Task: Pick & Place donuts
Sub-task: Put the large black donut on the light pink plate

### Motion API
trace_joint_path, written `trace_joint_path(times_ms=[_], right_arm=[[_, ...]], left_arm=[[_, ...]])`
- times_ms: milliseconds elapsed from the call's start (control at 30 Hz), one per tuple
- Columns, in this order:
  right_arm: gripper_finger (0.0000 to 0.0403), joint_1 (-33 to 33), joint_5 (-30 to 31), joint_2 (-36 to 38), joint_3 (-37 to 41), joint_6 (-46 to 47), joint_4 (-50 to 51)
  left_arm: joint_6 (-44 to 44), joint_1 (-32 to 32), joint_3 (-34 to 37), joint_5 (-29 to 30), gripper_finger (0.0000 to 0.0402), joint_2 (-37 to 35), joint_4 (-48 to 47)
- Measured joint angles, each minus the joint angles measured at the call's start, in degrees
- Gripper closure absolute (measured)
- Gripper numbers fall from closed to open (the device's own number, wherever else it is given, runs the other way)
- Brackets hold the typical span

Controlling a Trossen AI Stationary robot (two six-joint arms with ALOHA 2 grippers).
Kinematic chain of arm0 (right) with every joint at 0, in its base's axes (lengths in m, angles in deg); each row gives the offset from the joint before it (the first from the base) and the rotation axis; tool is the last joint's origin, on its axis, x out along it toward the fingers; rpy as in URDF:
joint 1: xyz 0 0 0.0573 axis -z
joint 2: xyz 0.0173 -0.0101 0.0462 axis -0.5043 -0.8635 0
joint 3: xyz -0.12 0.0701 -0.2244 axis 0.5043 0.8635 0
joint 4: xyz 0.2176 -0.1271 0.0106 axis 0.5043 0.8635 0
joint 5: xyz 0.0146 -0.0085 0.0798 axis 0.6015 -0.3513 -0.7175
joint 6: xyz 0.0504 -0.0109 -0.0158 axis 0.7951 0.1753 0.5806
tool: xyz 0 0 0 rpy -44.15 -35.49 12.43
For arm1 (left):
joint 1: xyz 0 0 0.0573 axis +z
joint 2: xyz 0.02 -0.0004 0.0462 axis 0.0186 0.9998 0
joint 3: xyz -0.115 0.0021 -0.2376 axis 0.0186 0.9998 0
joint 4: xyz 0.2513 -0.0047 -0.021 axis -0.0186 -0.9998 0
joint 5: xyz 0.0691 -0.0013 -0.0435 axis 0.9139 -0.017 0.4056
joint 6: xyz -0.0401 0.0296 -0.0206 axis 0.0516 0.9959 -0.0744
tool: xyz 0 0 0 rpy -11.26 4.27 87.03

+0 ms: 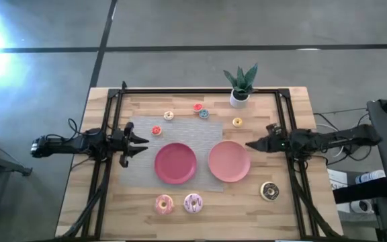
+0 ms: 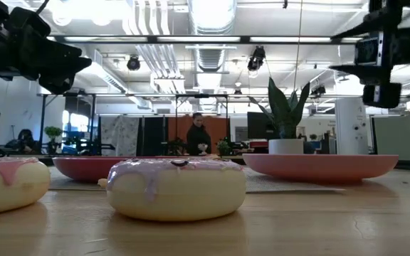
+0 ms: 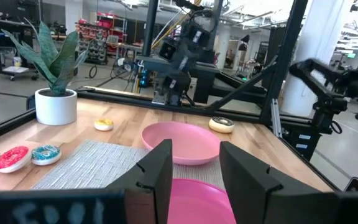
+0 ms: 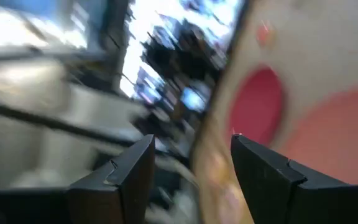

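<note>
Three larger donuts lie near the table's near edge: pink [image 1: 164,204], pink-white sprinkled [image 1: 193,202] and chocolate [image 1: 269,191]. Tiny donuts lie farther back: cream [image 1: 168,115], red [image 1: 198,107], blue [image 1: 203,113], yellow [image 1: 237,122] and orange-red [image 1: 156,130]. My left gripper [image 1: 140,141] is open and empty above the table, left of the dark pink plate [image 1: 175,163]; its fingers stand apart in the left wrist view [image 3: 194,168]. My right gripper [image 1: 250,143] is open and empty, just right of the light pink plate [image 1: 229,160].
A grey mat [image 1: 140,171] lies under the plates. A potted plant [image 1: 240,86] stands at the far edge. Black rails [image 1: 106,168] run along both table sides. A person [image 2: 198,135] stands in the room beyond the table.
</note>
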Motion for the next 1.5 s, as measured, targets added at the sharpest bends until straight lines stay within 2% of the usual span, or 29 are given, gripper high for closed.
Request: trace_joint_path(times_ms=[133,200,267,333,467,633,867,967,1167,1500], right_arm=[[0.0200,-2.72,-7.52,-13.91,-14.12,-5.03,26.85],[0.0200,-4.17,-8.70,-20.77,-20.86,-8.34,40.70],[0.0200,-5.38,-9.76,-26.67,-26.16,-11.40,50.16],[0.0200,-6.50,-13.26,-31.56,-29.47,-14.34,56.16],[0.0200,-10.47,-20.70,-38.17,-33.04,-16.45,62.06],[0.0200,-19.89,-21.95,-41.98,-35.23,-17.50,63.72],[0.0199,-30.29,-17.84,-46.74,-34.79,-24.20,63.75],[0.0199,-31.60,-17.54,-48.64,-34.00,-25.15,62.95],[0.0199,-31.99,-11.83,-50.17,-32.39,-31.43,61.06],[0.0195,-32.22,-13.73,-48.98,-30.21,-31.78,52.36]], left_arm=[[0.00,0.00,0.00,0.00,0.0294,0.00,0.00],[0.00,0.00,0.01,-0.01,0.0294,0.00,0.00],[-0.01,0.01,0.02,0.00,0.0294,0.00,-0.02],[0.00,0.05,0.01,0.00,0.0294,0.00,-0.01],[0.00,0.05,0.00,0.00,0.0294,0.00,-0.01],[0.00,0.05,0.00,0.00,0.0294,0.00,-0.01],[0.00,0.03,0.02,0.00,0.0294,0.00,-0.01],[0.00,0.03,0.00,0.00,0.0294,0.00,-0.02],[0.00,0.03,0.00,-0.02,0.0294,0.00,-0.01],[0.00,-0.02,0.00,-0.02,0.0294,0.00,-0.02]])
